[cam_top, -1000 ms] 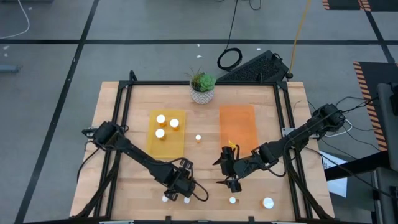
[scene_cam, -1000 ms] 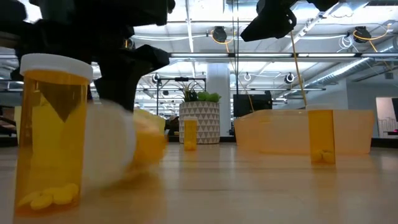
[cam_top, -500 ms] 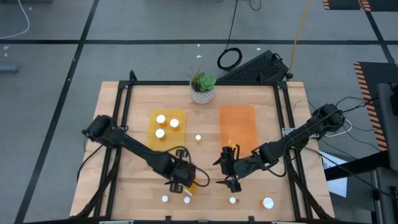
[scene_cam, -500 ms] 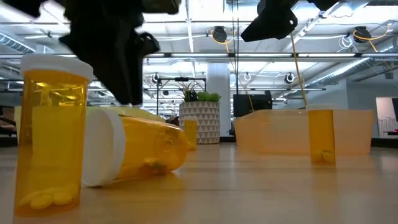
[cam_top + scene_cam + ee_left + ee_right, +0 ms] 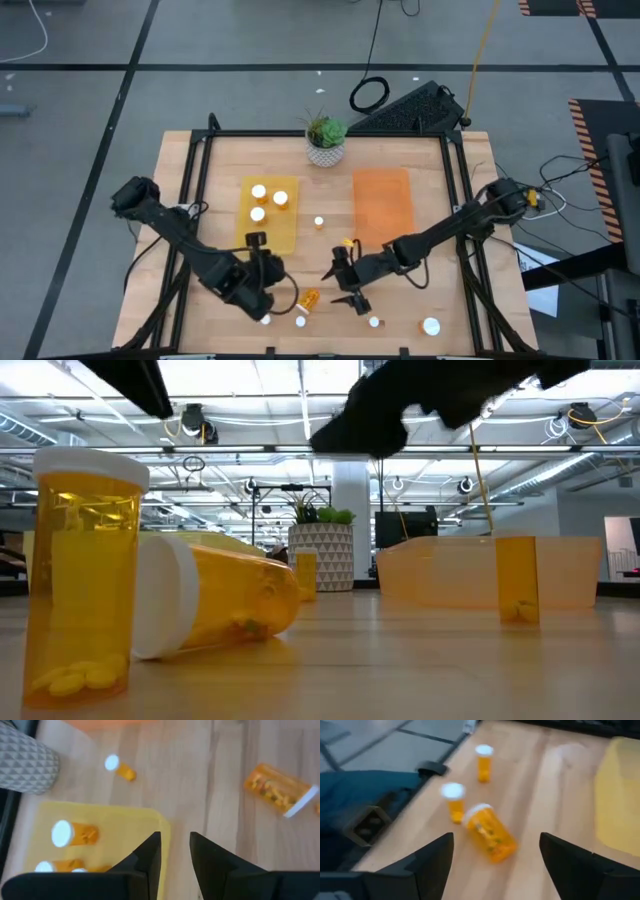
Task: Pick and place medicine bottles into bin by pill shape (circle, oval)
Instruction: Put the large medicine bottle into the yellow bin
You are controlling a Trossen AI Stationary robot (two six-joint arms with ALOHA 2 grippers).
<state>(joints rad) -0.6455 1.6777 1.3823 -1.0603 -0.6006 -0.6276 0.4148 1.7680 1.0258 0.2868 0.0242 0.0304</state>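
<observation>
Robotics lab, taped concrete floor [image 5: 80,120], exposed ceiling lights [image 5: 580,415]

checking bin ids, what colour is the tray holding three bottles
Yellow; the tray shows best in the high view.

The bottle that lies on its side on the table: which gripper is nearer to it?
It is close, but the right gripper looks nearer, just beside the tipped bottle and open. The left gripper is farther off on the other side, near the yellow tray.

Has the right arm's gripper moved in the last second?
Yes. In the high view the right gripper has slid leftward, away from the orange tray and toward the toppled bottle, fingers open.
</observation>
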